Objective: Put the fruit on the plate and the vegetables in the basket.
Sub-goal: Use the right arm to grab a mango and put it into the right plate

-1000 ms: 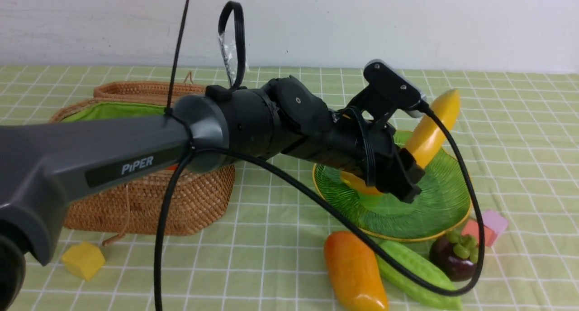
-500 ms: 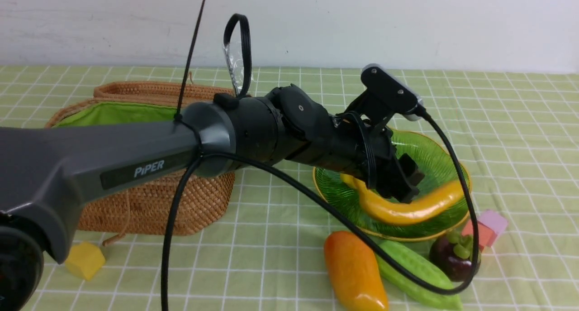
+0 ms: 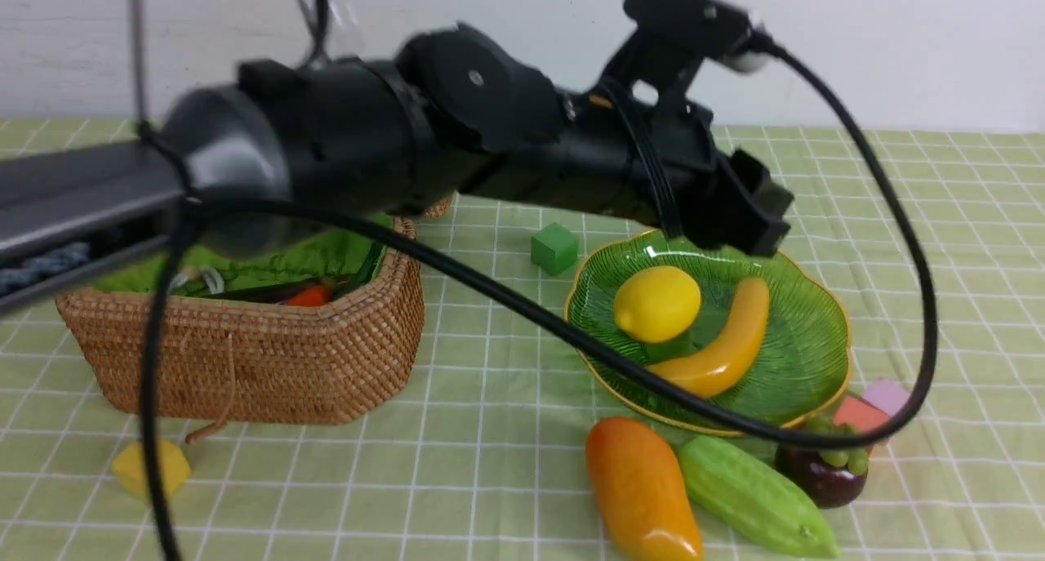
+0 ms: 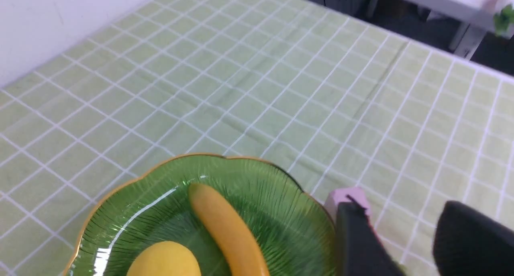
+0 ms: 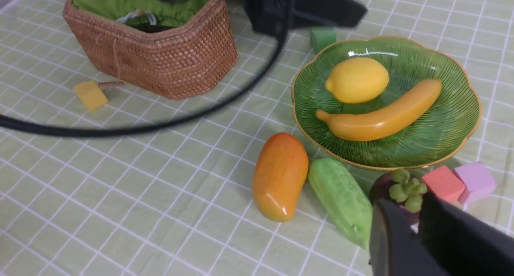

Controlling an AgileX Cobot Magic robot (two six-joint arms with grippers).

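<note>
The green plate (image 3: pixel 804 340) holds the lemon (image 3: pixel 657 302) and the banana (image 3: pixel 722 345), lying side by side. My left gripper (image 3: pixel 755 210) hangs above the plate's far rim, open and empty; in its wrist view (image 4: pixel 399 207) only cloth shows between the fingers. In front of the plate lie the mango (image 3: pixel 641 487), the green gourd (image 3: pixel 755 496) and the mangosteen (image 3: pixel 820 473). My right gripper (image 5: pixel 409 209) hovers high above the table, its fingers nearly together and holding nothing. The basket (image 3: pixel 245 365) at left holds a carrot (image 3: pixel 309 296).
A green cube (image 3: pixel 554 248) sits behind the plate. Red (image 3: pixel 857 414) and pink (image 3: pixel 886 396) cubes lie at the plate's right front, close to the mangosteen. A yellow cube (image 3: pixel 151 467) lies in front of the basket. The left arm's cable loops low over the plate.
The left gripper let go of the banana, which now lies on the plate beside the lemon. The left arm then rose and drew back, uncovering the basket's inside.
</note>
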